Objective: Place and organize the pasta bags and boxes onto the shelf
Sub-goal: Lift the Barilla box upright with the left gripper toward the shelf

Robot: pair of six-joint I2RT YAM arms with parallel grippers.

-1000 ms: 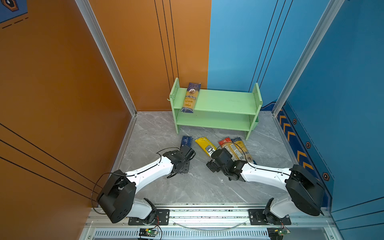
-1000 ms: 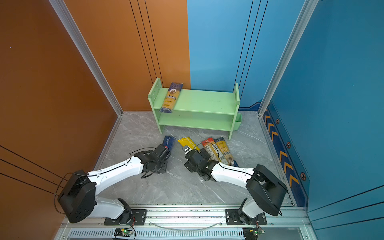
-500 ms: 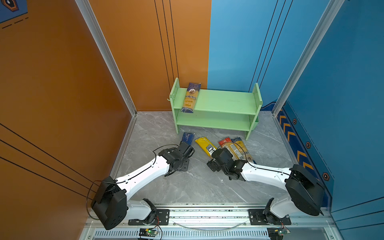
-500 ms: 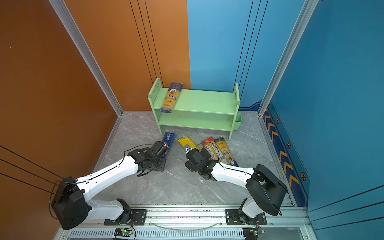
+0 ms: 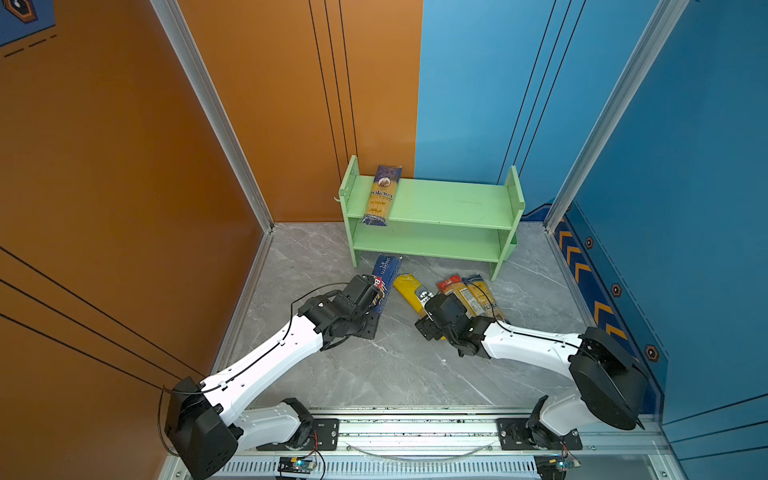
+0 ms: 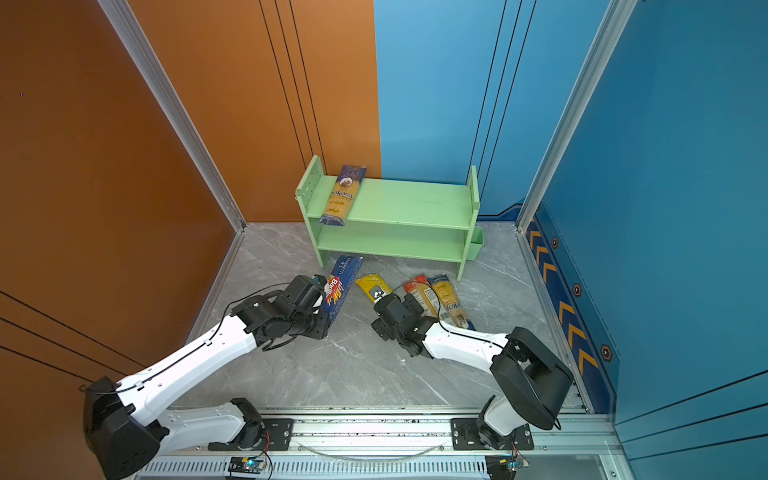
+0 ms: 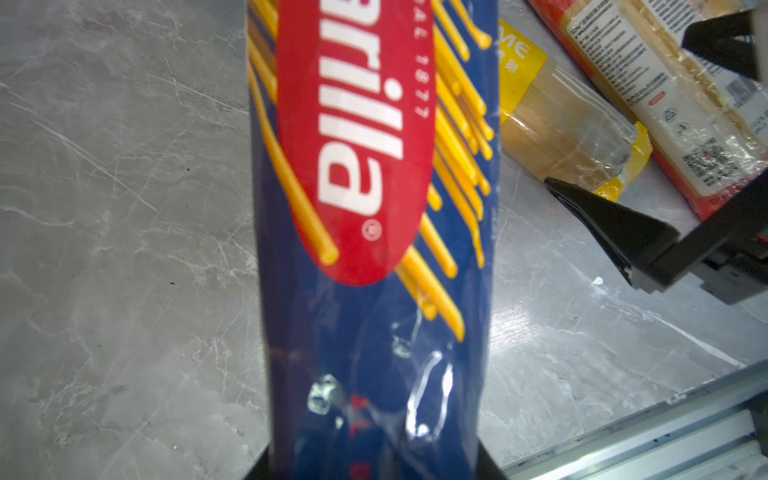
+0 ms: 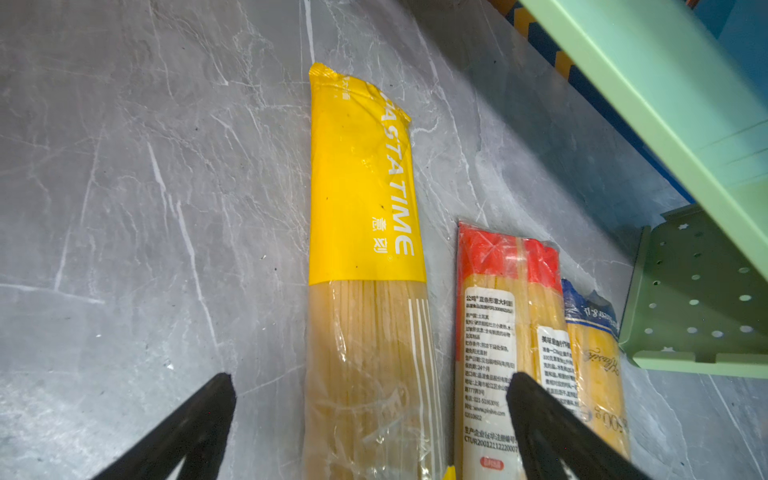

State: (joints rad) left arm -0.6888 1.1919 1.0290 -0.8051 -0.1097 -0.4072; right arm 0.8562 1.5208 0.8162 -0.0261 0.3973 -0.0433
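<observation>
Since the earlier frame your left arm has been stretching up-frame. The Barilla pack (image 5: 387,270) is now lying farther toward the shelf (image 5: 440,203), with its far end by the lower tier's front edge, right of the left foot. Your right arm is sitting where it was.

The left gripper (image 5: 374,293) is clamping that pack across its width. Its fingers (image 7: 487,469) are standing narrow, pressing both long edges at the bottom of the left wrist view. Whether the pack's far end is touching the floor I cannot tell.

The right gripper (image 8: 370,415) is standing wide and holding nothing. It is straddling the yellow Pastatime pack (image 8: 365,208), with one finger overlapping the red-ended clear pack (image 8: 498,299). Beside that, the floor-lying dark-blue-and-yellow pack (image 8: 594,365) is resting nearest the shelf's right upright. The shelved dark-blue-and-yellow pack (image 5: 382,195) is lying crosswise at the left end of the top tier, overhanging its front edge.

The floor (image 5: 374,374) is showing grey marbled stone. Orange wall panels (image 5: 104,166) are closing the room at frame left and blue wall panels (image 5: 685,166) at frame right. Aluminium posts are standing at the corners, and a mounting rail (image 5: 415,428) is running along the bottom edge.
</observation>
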